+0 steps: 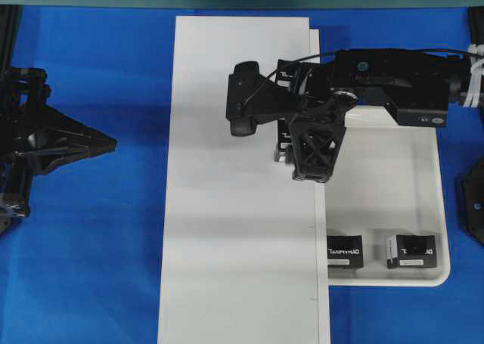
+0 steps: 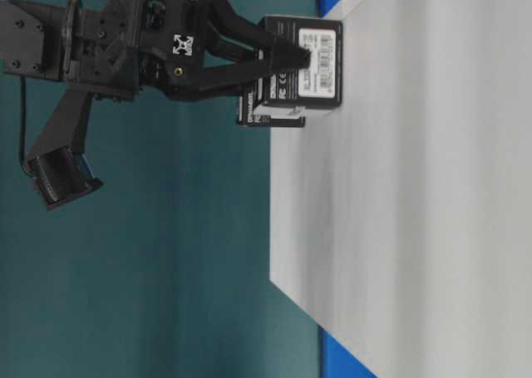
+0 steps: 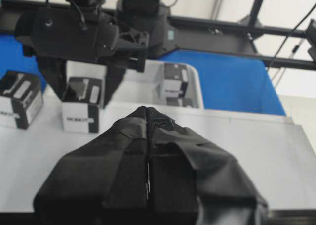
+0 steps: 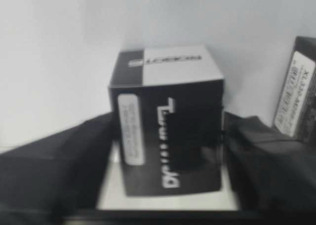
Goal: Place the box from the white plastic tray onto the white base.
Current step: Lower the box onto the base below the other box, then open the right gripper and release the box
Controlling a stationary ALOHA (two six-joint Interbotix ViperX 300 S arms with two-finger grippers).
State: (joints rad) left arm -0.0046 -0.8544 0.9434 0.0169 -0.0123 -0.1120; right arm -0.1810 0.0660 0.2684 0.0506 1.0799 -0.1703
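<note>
On my overhead feed, the left pincer (image 1: 106, 141) sits far out at the left edge over the blue bench (image 1: 98, 268), well apart from everything else. My left wrist camera shows its two fingers (image 3: 126, 151) pressed flat against each other with nothing between them, so it is clenched on air.

Moving right, the long white base (image 1: 234, 230) runs down the middle of the bench, its near stretch bare.

At the base's right edge, toward its far end, I have the right pincer (image 1: 291, 151) reaching in from the right side, with its arm lying across the far end of the white plastic tray (image 1: 393, 170). From above the arm hides most of what it is releasing. My right wrist camera shows it better: the box (image 4: 168, 136) stands between the two dark fingers (image 4: 256, 156), which are opening, so this pincer is releasing the box. In the table-level view, the box (image 2: 301, 62) is at the edge of the base, against its surface or just clear of it; I cannot tell which. A second box (image 4: 298, 94) shows just beside it at the frame's right edge.

Furthest right, the tray lies alongside the base, and two more boxes (image 1: 344, 251) (image 1: 412, 251) stand side by side at its near end, close to the rim and apart from each other.
</note>
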